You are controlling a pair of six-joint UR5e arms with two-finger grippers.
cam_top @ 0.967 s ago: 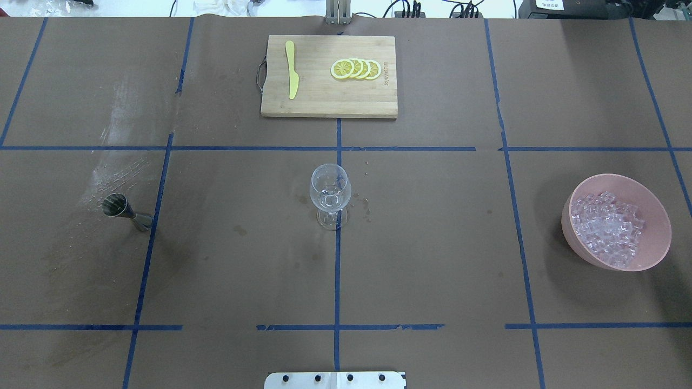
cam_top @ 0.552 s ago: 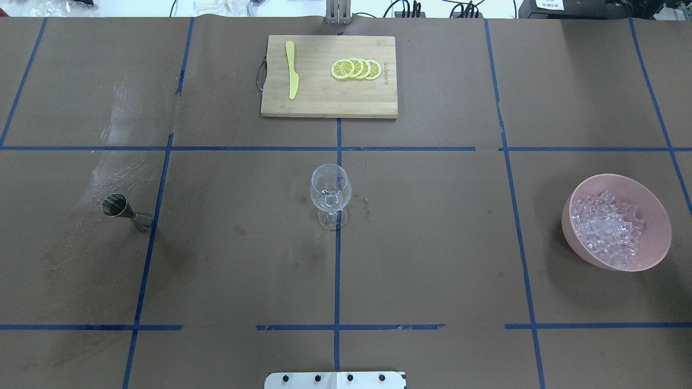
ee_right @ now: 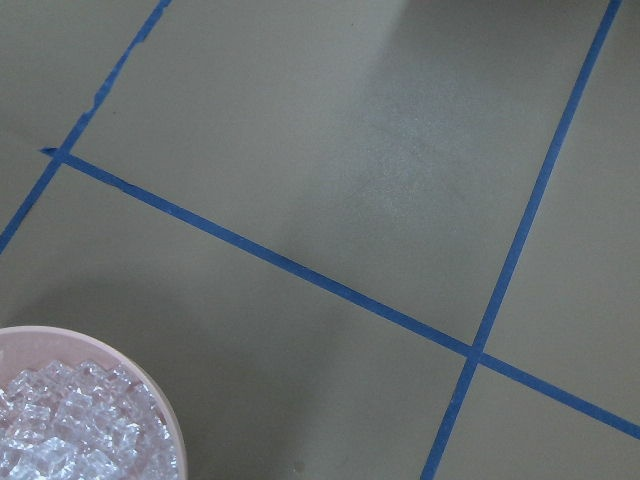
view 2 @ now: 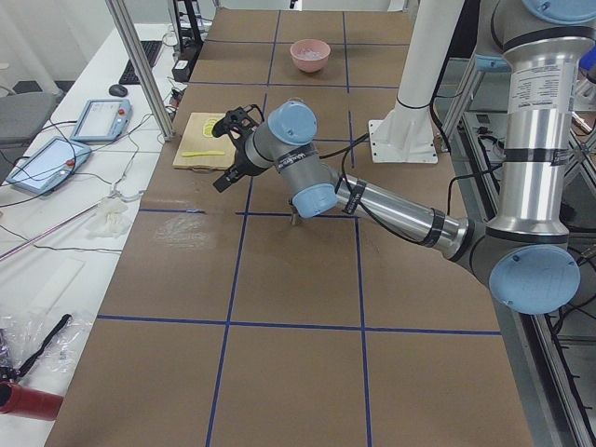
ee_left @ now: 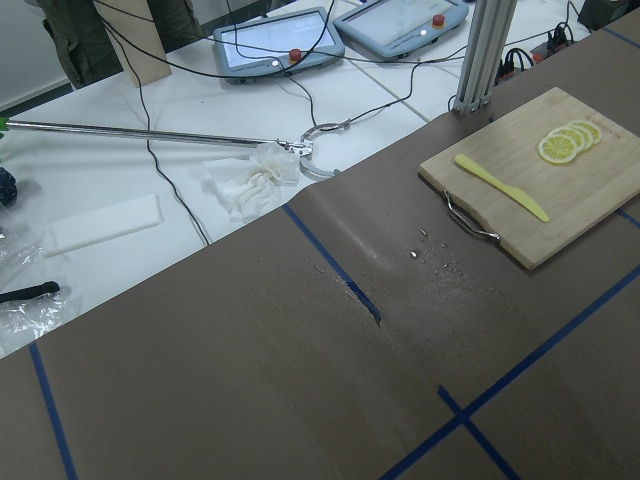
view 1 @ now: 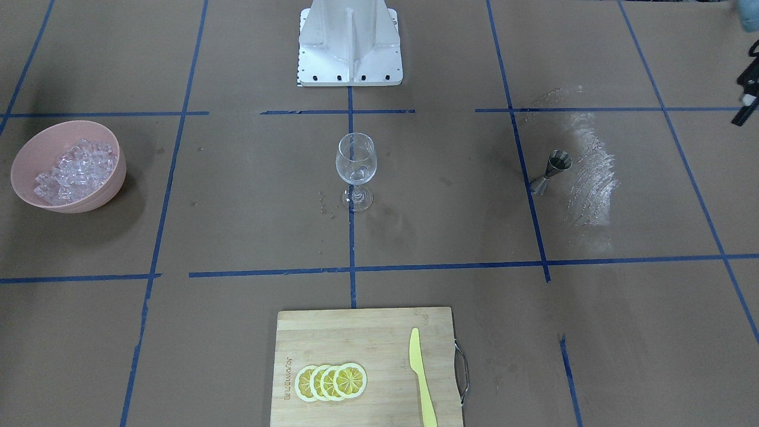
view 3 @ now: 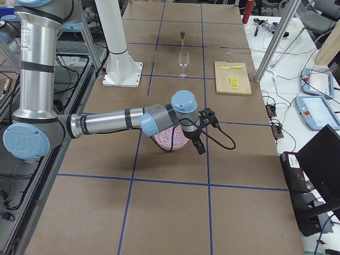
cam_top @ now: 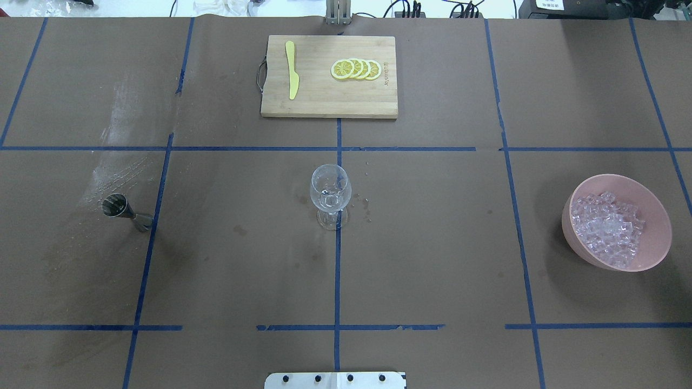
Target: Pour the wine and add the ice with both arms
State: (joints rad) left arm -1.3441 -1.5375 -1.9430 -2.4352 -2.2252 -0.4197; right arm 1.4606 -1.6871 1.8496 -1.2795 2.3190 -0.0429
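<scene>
Left hand (view 2: pixel 223 179) and right hand (view 3: pixel 200 146) hang wide of the wine glass (cam_top: pixel 330 189); each is fully open.
Left of that glass stands the jigger (cam_top: pixel 121 209); far right of it the ice (cam_top: pixel 608 229) fills the pink bowl (cam_top: pixel 651 259). Nothing on the desk (cam_top: pixel 432 259) has shifted this past second, so pouring seems not yet begun.

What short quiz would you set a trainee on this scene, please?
1. True or false: the ice lies in the bowl.
2. The bowl is on the robot's: A left, B right, C centre line.
3. Fill in: the knife lies beside the lemon slices on the ___.
Key: 1 true; 2 B; 3 board.
</scene>
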